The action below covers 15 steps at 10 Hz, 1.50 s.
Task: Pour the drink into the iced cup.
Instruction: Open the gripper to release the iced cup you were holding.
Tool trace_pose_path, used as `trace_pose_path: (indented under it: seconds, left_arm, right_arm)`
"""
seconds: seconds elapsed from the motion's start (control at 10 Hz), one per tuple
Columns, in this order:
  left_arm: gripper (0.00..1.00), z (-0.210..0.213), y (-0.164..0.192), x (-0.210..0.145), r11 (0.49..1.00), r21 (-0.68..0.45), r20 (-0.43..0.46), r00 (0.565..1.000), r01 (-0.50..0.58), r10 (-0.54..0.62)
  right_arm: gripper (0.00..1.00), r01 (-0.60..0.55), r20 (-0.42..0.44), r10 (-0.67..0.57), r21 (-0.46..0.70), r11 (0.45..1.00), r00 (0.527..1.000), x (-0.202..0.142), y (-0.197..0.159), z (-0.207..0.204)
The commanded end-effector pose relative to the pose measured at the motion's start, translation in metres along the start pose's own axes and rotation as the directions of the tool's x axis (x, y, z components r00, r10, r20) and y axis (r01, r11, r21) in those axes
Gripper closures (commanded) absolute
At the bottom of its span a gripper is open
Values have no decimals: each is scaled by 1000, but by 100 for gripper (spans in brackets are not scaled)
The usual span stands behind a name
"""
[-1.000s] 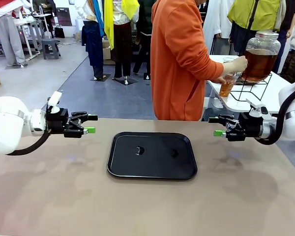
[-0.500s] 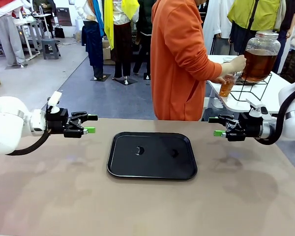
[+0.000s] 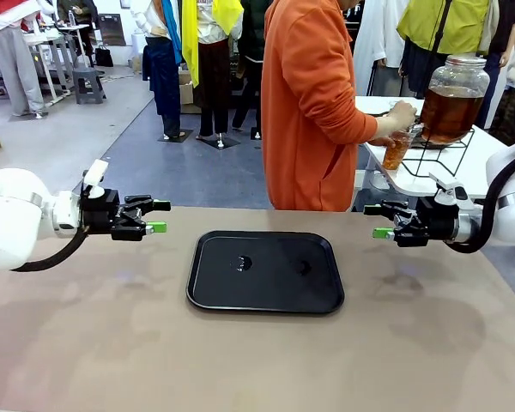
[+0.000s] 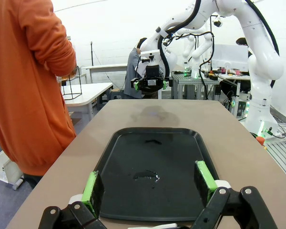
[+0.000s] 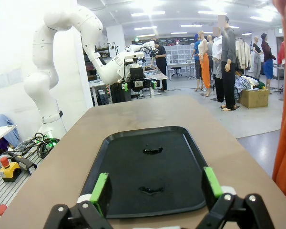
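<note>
The drink (image 3: 451, 107) is amber liquid in a large lidded glass jar on a wire stand, on a white side table beyond the far right of my table. A person in orange (image 3: 309, 112) holds a clear cup (image 3: 397, 149), partly filled with amber liquid, by the jar's spigot with both hands. My left gripper (image 3: 159, 216) hovers open over the table's left side, pointing at the black tray (image 3: 208, 296). My right gripper (image 3: 379, 221) hovers open at the right, facing it. Nothing is between the pads (image 4: 93, 187) of the left gripper (image 4: 149, 183) or of the right gripper (image 5: 156, 186).
The black tray (image 4: 181, 143) (image 5: 181, 143) lies mid-table with two small wet spots on it. The person stands just beyond the table's far edge. The white side table (image 3: 429, 176) is past the far right corner. Brown tabletop surrounds the tray.
The person's upper hand has come a little down and left from the jar's spigot toward the cup. Both arms and the tray have stayed still.
</note>
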<state>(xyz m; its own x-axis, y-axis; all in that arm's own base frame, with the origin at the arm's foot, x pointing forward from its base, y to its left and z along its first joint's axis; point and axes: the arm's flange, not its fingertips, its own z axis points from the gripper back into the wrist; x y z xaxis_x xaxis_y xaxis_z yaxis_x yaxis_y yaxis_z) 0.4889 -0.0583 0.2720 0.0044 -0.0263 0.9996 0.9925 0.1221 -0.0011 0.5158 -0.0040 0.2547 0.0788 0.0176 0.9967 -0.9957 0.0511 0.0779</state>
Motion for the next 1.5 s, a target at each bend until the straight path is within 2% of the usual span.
trace_pose_path:
  seconds: [0.0, 1.4]
  left_arm:
    - [0, -1, 0, 2, 1000, 0, 4, 1000, 3, -3]
    - [0, -1, 0, 2, 1000, 0, 4, 1000, 3, -3]
  right_arm:
    - [0, 3, 4, -3, -1, 1000, 1000, 4, -1, -1]
    - [0, 3, 4, -3, -1, 1000, 1000, 4, -1, -1]
